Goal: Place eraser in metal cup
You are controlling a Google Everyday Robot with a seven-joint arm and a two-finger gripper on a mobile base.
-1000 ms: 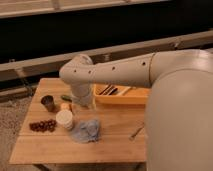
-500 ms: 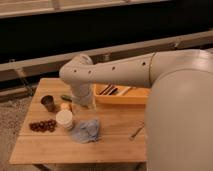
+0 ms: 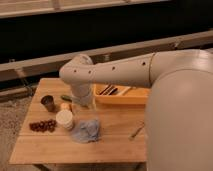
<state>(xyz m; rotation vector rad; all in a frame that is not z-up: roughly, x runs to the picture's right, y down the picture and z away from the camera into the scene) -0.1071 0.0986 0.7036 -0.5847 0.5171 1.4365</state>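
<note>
The metal cup (image 3: 48,103) is a small dark-grey tumbler standing upright near the far left of the wooden table (image 3: 115,145). The eraser does not show; it may be hidden behind my arm. My arm reaches in from the right, bends at a white elbow (image 3: 76,74) and drops toward the table. My gripper (image 3: 83,102) is at the end of that drop, well above the table, right of the metal cup and just behind the white cup (image 3: 64,120).
A bunch of dark red grapes (image 3: 42,125) lies left of the white cup. A crumpled blue-grey object (image 3: 86,131) lies in front of the gripper. An orange tray (image 3: 122,96) with utensils sits at the back right. A thin utensil (image 3: 136,132) lies at the right.
</note>
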